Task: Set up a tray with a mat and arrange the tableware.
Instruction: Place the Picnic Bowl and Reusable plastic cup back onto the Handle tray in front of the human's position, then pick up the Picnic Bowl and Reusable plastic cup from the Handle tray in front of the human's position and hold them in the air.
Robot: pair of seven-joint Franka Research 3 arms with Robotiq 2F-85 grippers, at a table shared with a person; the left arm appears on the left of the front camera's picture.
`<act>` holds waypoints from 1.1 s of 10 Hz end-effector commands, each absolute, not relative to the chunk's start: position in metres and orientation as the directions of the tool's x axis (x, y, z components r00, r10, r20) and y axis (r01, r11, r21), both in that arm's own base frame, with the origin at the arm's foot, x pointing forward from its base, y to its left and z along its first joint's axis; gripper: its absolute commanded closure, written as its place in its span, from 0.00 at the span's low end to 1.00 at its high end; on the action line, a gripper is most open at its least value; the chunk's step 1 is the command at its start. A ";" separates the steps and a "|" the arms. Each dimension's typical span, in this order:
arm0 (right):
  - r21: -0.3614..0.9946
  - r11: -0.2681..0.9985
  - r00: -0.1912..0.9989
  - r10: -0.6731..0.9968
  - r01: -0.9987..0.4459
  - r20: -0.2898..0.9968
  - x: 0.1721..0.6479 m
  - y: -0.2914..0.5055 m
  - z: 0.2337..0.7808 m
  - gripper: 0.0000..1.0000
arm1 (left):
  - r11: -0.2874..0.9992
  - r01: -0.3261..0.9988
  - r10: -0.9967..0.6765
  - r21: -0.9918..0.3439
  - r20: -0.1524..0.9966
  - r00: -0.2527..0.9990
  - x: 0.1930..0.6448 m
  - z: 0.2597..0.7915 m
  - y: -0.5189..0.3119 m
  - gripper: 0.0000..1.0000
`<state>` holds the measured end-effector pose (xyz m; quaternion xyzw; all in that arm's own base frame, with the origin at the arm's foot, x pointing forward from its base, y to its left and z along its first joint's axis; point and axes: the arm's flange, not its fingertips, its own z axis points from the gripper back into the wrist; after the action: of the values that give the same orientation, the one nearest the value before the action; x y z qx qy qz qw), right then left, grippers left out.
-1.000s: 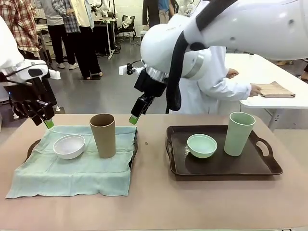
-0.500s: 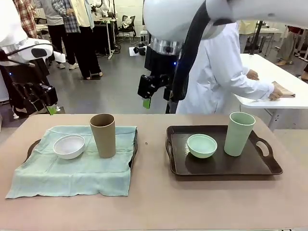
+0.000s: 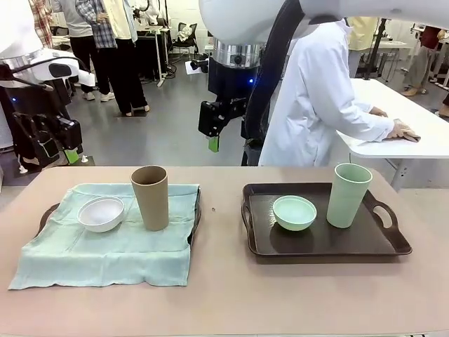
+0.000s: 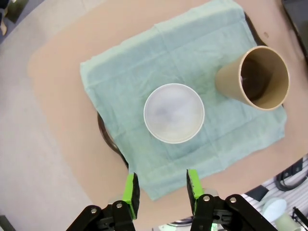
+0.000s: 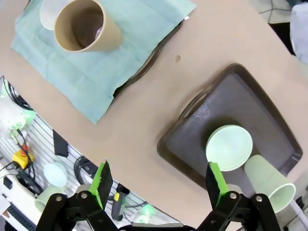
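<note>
Both arms are up above the table [image 3: 224, 302], well clear of everything on it. The left arm [image 3: 21, 42] hangs over the far left corner. In the left wrist view its jaws stand partly apart with nothing between the green pads [image 4: 130, 188], so they're open and empty.

Directly beneath them lies the mint-green mat [image 3: 105, 256], draped over a dark tray whose rim [image 3: 46, 214] peeks out at the left edge. The white bowl [image 3: 101, 213] sits on the mat, mouth up. Just to its right stands the tan-brown cup [image 3: 150, 200], upright, with a small gap between the two.

The right arm [image 3: 245, 21] comes in high across the middle, wrist pointing down over the far edge of the table. Its jaws are spread wide, gripping nothing.

On the right half of the table sits a second dark tray [image 3: 323, 247], bare, with no cloth on it. It carries the mint green bowl [image 3: 295, 212] left of centre and the mint green cup [image 3: 349, 195] upright just beside it on the right.

Across the table, a person in a white coat [image 3: 316, 105] is turned toward a white side table [image 3: 414, 147], one hand [image 3: 401, 130] resting on it.
</note>
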<state>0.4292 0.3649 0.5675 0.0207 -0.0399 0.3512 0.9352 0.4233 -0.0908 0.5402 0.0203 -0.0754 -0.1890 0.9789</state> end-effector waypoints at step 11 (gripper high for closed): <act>0.056 0.688 0.690 0.722 -0.724 0.052 0.426 0.355 0.565 0.00 | 0.925 0.378 -0.379 0.035 0.134 0.915 0.421 0.538 -0.091 0.46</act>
<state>0.4292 0.3638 0.5648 0.0259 -0.0293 0.3734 0.9268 0.4235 -0.0910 0.5384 0.0189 -0.0755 -0.1897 0.9788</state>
